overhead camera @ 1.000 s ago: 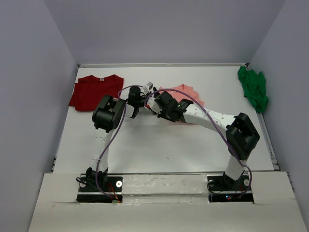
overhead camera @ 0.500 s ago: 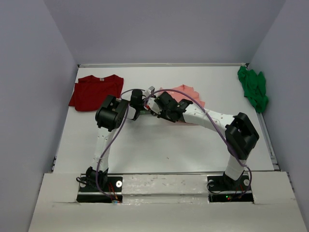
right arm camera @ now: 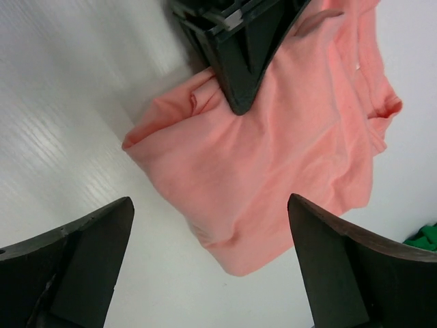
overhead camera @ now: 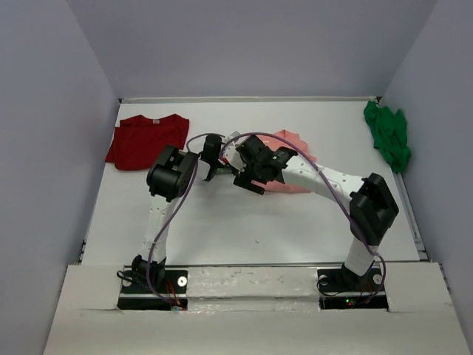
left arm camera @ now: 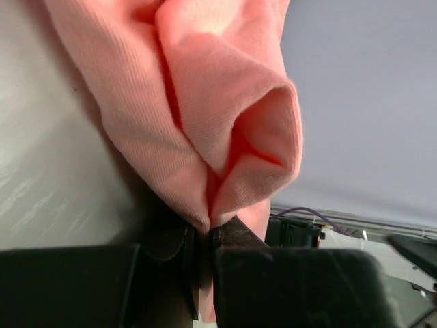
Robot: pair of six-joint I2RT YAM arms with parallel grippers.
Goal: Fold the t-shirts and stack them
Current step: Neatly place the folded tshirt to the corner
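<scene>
Two grippers meet at your pink shirt (right arm camera: pixel 293 137) on the table (overhead camera: pixel 244 222). Your left gripper (left arm camera: pixel 203 236) pinches its left edge; your right gripper (right arm camera: pixel 208 201) hangs wide open over it. The rest seems to trail rightward.

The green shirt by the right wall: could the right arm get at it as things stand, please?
Probably yes. The right gripper is open and empty above the pink shirt, and only bare table lies between it and the green shirt. That shirt sits far out, so reach could be tight.
</scene>
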